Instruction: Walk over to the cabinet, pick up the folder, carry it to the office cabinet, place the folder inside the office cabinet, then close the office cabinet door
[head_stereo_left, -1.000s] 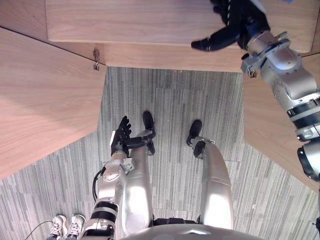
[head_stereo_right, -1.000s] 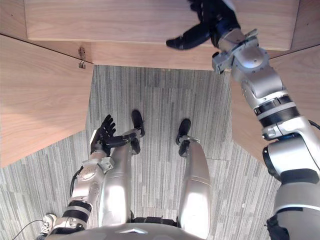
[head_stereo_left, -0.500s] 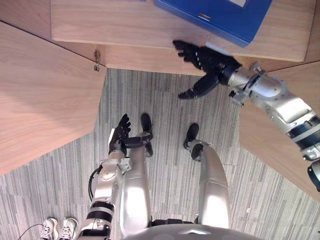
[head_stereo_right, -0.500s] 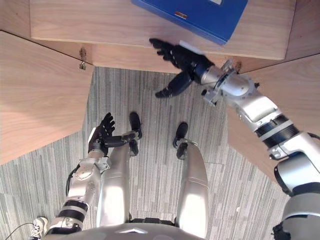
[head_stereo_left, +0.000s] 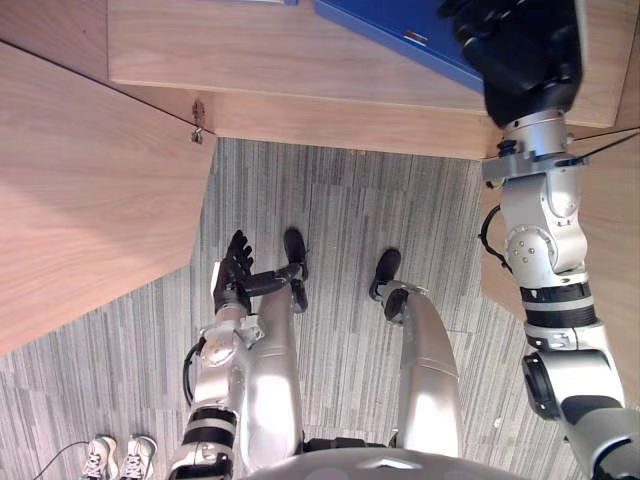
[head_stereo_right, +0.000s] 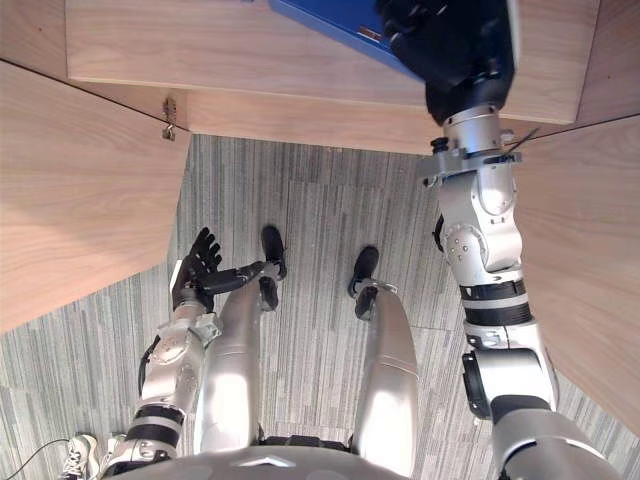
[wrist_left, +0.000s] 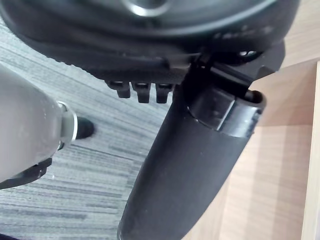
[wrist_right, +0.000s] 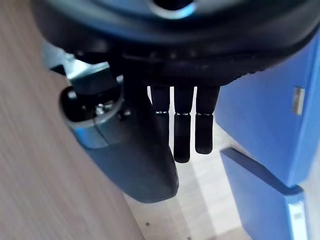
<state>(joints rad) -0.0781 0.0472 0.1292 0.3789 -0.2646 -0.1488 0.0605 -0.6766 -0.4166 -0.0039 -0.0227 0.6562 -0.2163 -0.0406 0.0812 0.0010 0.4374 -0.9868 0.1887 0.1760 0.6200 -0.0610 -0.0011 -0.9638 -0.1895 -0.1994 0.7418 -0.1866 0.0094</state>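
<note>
— What's the room like?
— Grey striped carpet (head_stereo_left: 350, 200) underfoot. Ahead is a pale wooden cabinet shelf (head_stereo_left: 250, 50), with its left wood-grain door (head_stereo_left: 90, 200) and right one (head_stereo_right: 590, 230) both standing wide open.
— And the folder?
— The flat blue folder (head_stereo_left: 400, 15) lies on that shelf. The right hand (head_stereo_left: 520, 45) is raised at its edge, fingers partly closed and clamping nothing.
— Anything else about?
— The left hand (head_stereo_left: 232, 275) hangs low, fingers spread. A person's white shoes (head_stereo_left: 120, 455) stand on the carpet to the robot's left.
</note>
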